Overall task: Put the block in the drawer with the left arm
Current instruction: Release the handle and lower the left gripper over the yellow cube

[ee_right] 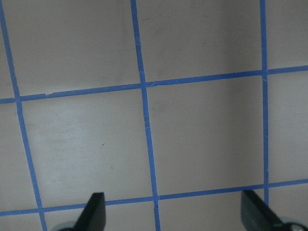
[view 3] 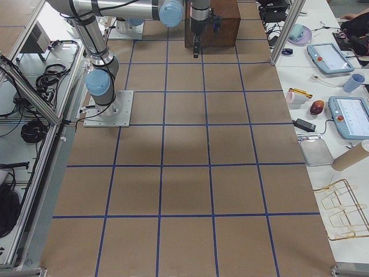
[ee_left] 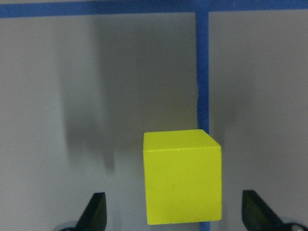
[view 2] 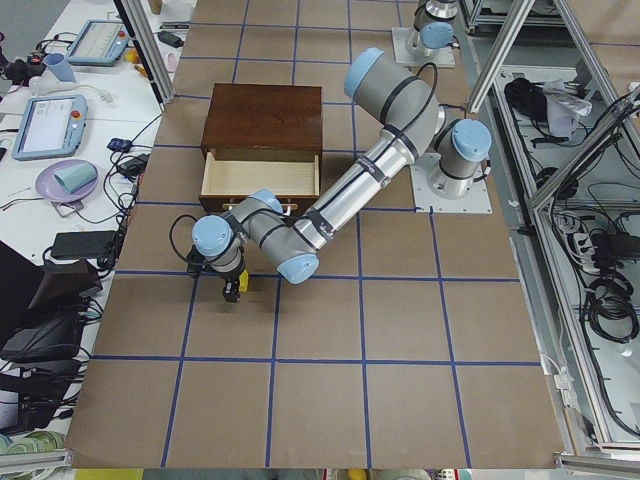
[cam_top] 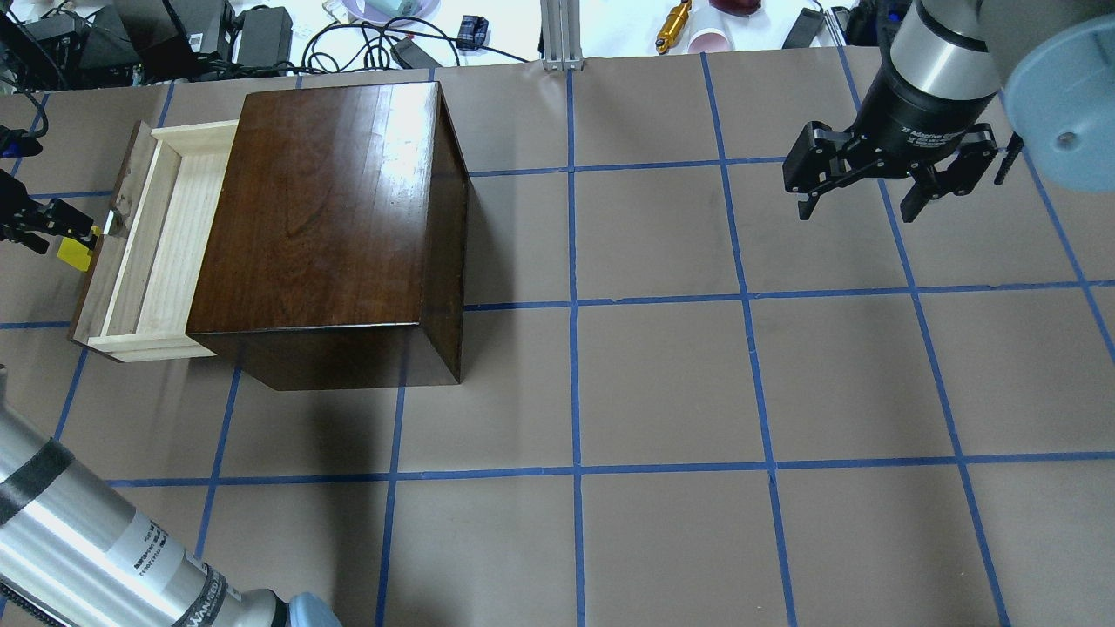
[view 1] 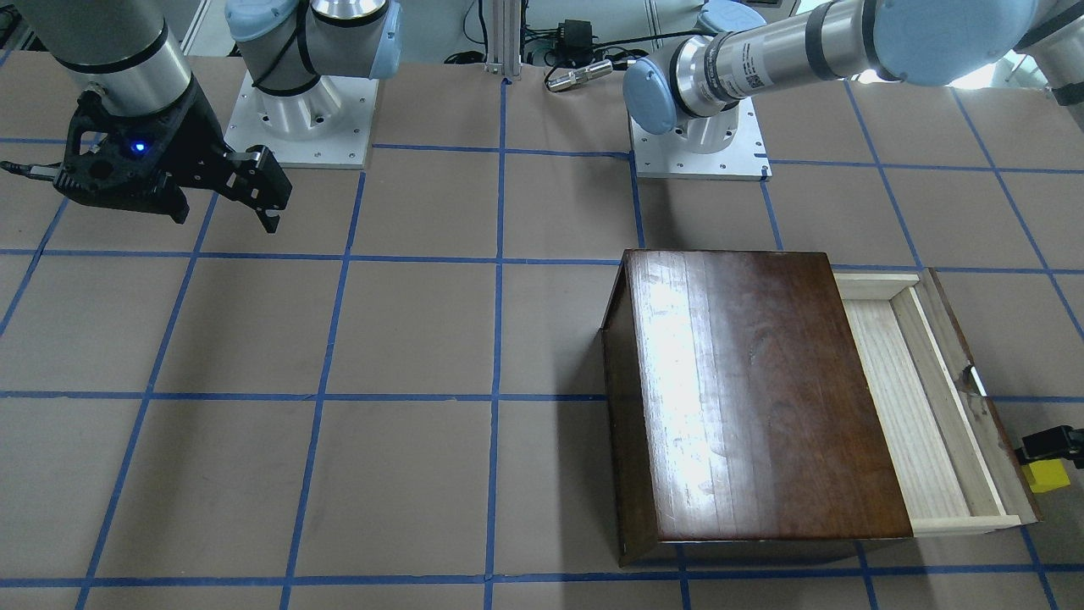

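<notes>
The yellow block (ee_left: 183, 178) sits on the table just outside the dark front panel of the drawer (cam_top: 165, 252). The drawer is pulled out of the dark brown box (cam_top: 322, 209) and shows a bare pale floor. My left gripper (ee_left: 173, 214) is open, with the block between its fingertips (ee_left: 96, 211) and a gap on each side. The block also shows in the overhead view (cam_top: 74, 252) and the front view (view 1: 1046, 476), with the left gripper (cam_top: 43, 228) over it. My right gripper (cam_top: 862, 205) is open and empty, held above the table far from the box.
The box (view 1: 762, 390) and open drawer (view 1: 898, 398) stand on the left arm's side of the taped brown table. Cables, cups and pendants lie beyond the far edge (cam_top: 366, 26). The right wrist view shows only table and blue tape (ee_right: 144, 120).
</notes>
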`<act>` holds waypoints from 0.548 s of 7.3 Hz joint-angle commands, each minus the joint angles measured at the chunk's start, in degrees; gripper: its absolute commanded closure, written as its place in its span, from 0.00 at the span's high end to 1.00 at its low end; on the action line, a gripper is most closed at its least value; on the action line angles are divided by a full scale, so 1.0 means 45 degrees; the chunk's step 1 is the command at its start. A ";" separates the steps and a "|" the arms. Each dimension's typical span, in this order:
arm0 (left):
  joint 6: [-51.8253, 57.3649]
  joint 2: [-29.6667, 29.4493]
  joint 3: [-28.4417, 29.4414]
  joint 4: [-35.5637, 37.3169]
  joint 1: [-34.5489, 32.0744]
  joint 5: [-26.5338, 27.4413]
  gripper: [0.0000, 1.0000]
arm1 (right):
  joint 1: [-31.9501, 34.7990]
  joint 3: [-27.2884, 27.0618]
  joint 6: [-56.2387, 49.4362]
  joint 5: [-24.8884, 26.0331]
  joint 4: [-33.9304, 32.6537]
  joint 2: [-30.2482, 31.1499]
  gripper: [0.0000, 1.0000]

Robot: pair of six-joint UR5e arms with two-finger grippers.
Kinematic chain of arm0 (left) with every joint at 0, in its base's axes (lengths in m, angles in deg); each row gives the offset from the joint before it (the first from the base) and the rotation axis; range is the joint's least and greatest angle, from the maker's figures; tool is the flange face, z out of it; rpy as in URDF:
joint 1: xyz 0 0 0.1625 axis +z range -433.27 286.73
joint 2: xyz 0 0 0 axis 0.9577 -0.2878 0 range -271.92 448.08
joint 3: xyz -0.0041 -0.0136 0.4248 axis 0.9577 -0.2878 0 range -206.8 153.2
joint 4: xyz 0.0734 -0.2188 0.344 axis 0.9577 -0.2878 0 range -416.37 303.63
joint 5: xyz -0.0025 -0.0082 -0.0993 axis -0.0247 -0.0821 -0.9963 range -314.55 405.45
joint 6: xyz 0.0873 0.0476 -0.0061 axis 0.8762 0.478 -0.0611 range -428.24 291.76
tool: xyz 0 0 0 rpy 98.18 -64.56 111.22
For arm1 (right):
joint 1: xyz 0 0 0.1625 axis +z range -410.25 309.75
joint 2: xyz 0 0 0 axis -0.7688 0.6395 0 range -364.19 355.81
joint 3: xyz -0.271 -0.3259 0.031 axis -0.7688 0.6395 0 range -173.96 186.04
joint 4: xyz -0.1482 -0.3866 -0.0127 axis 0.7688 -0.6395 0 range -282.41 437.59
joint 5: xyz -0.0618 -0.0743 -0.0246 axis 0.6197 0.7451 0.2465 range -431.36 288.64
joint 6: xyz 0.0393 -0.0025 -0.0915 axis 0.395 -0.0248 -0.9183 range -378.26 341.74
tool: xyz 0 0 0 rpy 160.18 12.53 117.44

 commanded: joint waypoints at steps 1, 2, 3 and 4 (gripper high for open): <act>0.0001 -0.0202 -0.0026 0.0272 -0.0017 -0.0150 1.00 | 0.0000 -0.0019 0.0000 0.0019 0.0000 0.0000 1.00; 0.0001 -0.0280 -0.0027 0.0389 -0.0017 -0.0171 1.00 | 0.0000 0.0000 0.0000 0.0000 0.0000 0.0000 1.00; 0.0001 -0.0339 -0.0027 0.0448 -0.0036 -0.0171 0.99 | 0.0000 0.0000 0.0000 0.0019 0.0000 0.0000 1.00; 0.0001 -0.0359 -0.0046 0.0487 -0.0037 -0.0171 0.99 | 0.0000 0.0000 0.0000 0.0000 0.0000 0.0000 1.00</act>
